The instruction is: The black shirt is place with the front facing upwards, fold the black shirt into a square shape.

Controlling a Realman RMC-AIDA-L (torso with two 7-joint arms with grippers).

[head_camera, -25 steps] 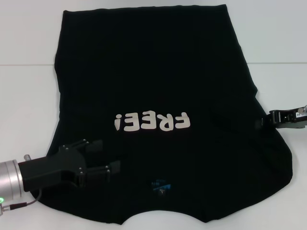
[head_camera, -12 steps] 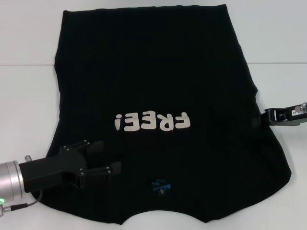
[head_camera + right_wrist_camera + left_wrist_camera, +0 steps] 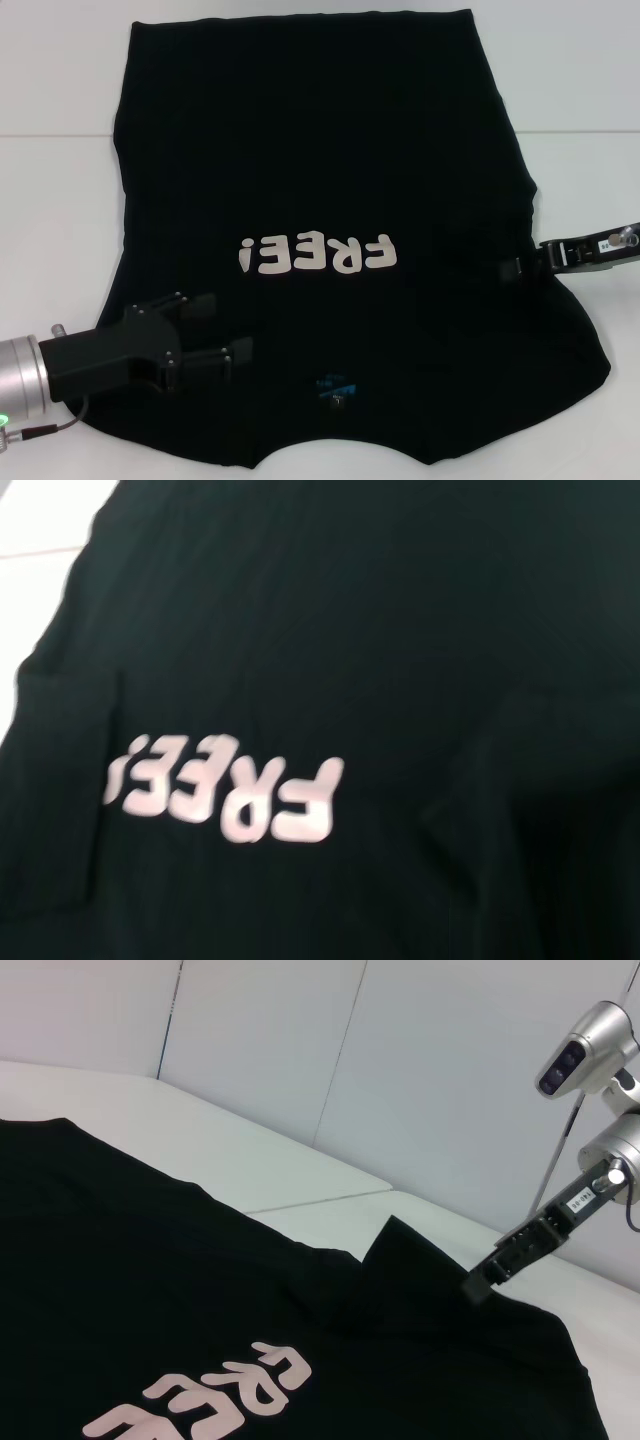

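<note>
Left pincer (image 3: 215, 332): matte black, angular body; two flat black fingers; small silver screws are seen along the edges.
Left wrist (image 3: 20, 385): brushed silver cylinder; a green light is lit; a thin cable is looped beneath.
Right pincer (image 3: 512, 268): slim and black; a white label is fixed on it.
Right wrist (image 3: 612, 1150): rounded silver housings; a thin dark cable is attached.

Left hand (image 3: 215, 330) low, fingers spread — right hand (image 3: 515, 268) fingers pinched together.

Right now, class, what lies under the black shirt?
A white table shows around the black shirt; whatever is beneath the cloth is covered. Both grippers, left and right, are above it.
</note>
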